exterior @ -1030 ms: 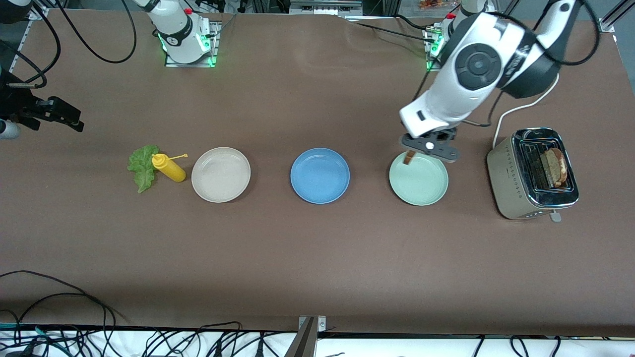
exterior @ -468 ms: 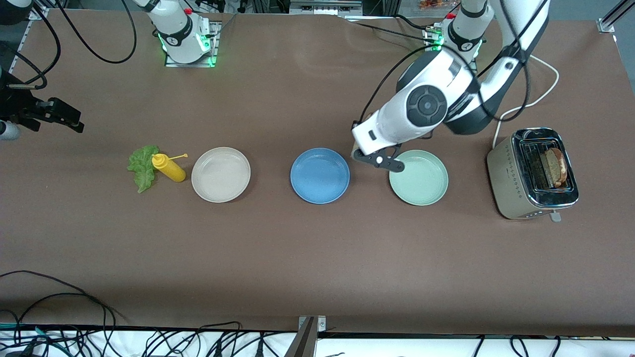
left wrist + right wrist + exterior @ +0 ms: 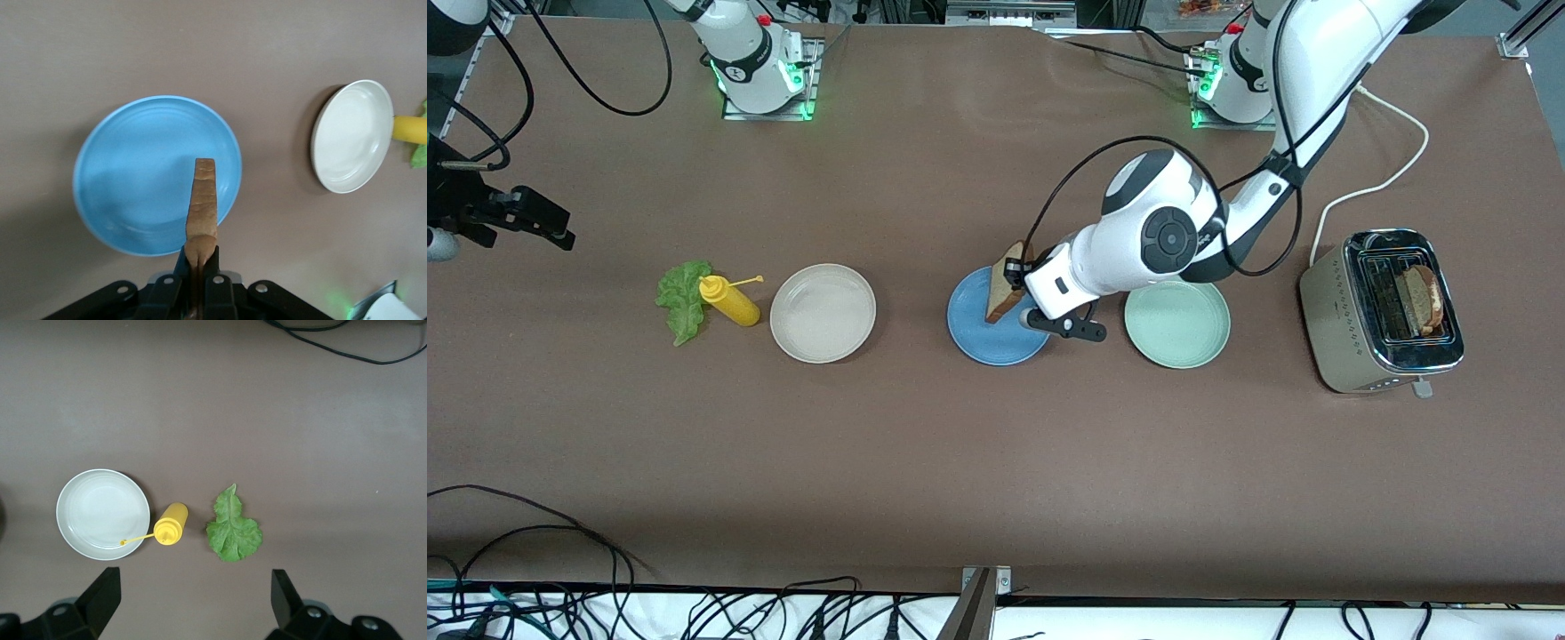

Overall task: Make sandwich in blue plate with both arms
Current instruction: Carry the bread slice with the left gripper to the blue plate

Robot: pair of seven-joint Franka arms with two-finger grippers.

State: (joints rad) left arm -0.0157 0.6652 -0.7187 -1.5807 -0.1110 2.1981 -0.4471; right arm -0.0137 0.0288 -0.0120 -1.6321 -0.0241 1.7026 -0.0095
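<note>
My left gripper [image 3: 1017,292] is shut on one brown bread slice [image 3: 1003,293], held on edge over the blue plate [image 3: 978,331]. In the left wrist view the slice [image 3: 203,197] sticks out from the gripper [image 3: 200,252] over the rim of the plate [image 3: 133,173]. A second bread slice [image 3: 1421,300] stands in the toaster [image 3: 1352,311]. The green lettuce leaf [image 3: 682,300] lies on the table toward the right arm's end. My right gripper [image 3: 525,213] is open and empty, waiting high over that end; its wrist view shows the gripper [image 3: 193,590] and the lettuce [image 3: 233,532] below it.
A yellow squeeze bottle [image 3: 731,302] stands beside the lettuce, not touching it. A beige-white plate [image 3: 823,313] sits between the bottle and the blue plate. A pale green plate [image 3: 1176,322] sits between the blue plate and the toaster. The toaster's white cord runs toward the left arm's base.
My left gripper has carried the bread slice from over the pale green plate to over the blue plate. The right arm has barely moved.
</note>
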